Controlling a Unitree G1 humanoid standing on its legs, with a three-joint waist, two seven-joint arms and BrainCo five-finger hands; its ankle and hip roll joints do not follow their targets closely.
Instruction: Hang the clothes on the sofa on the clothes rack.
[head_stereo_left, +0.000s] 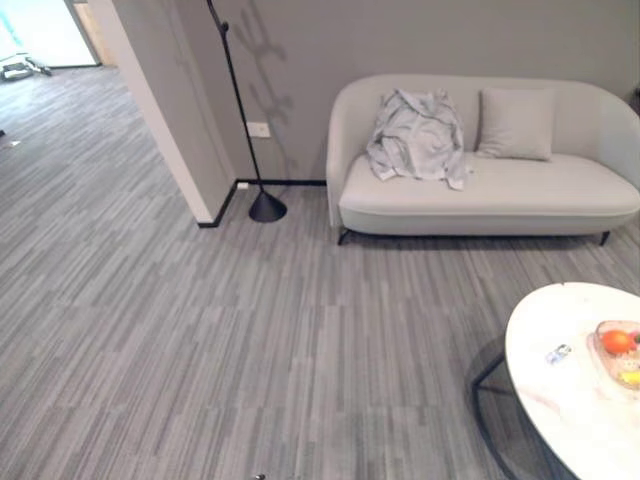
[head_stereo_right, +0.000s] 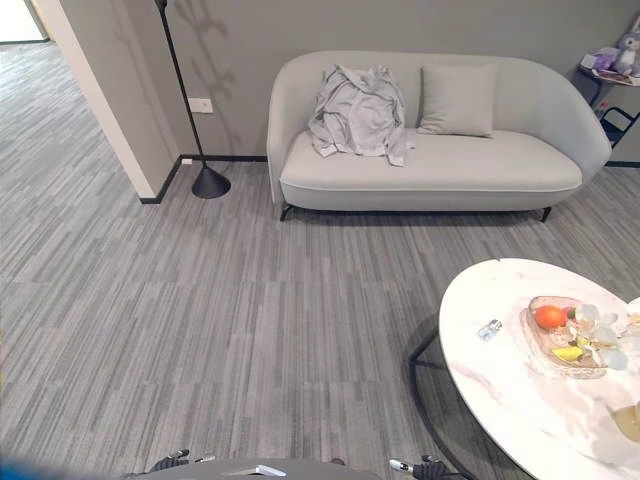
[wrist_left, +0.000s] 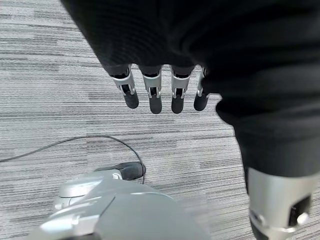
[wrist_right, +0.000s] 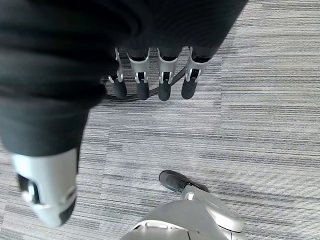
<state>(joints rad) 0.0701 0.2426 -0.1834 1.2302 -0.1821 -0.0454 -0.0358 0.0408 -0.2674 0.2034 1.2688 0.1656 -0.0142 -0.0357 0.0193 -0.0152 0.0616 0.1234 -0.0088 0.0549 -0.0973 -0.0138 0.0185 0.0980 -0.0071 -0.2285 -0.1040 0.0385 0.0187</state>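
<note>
- The left robot hand (wrist_left: 165, 65) is seen hanging over the grey striped floor (head_stereo_left: 200, 340), fingers (wrist_left: 155, 97) straight and released, nothing held.
- The right robot hand (wrist_right: 150, 60) is likewise relaxed above the floor, with nothing grasped.
- A round white desk (head_stereo_right: 510, 400) is seen nearby on the right, bearing a fruit dish (head_stereo_right: 560, 335).
- Farther off, a crumpled grey garment (head_stereo_right: 358, 112) is draped over the backrest and seat of the pale sofa (head_stereo_right: 450, 170), towards its left end, with a cushion (head_stereo_right: 457, 99) just beside it.
- A black floor-lamp stand (head_stereo_left: 262, 200) is placed left of the sofa, by the wall.

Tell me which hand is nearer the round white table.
Right, likely: the table stands on the robot's right; the right hand and left hand both hang over floor.
</note>
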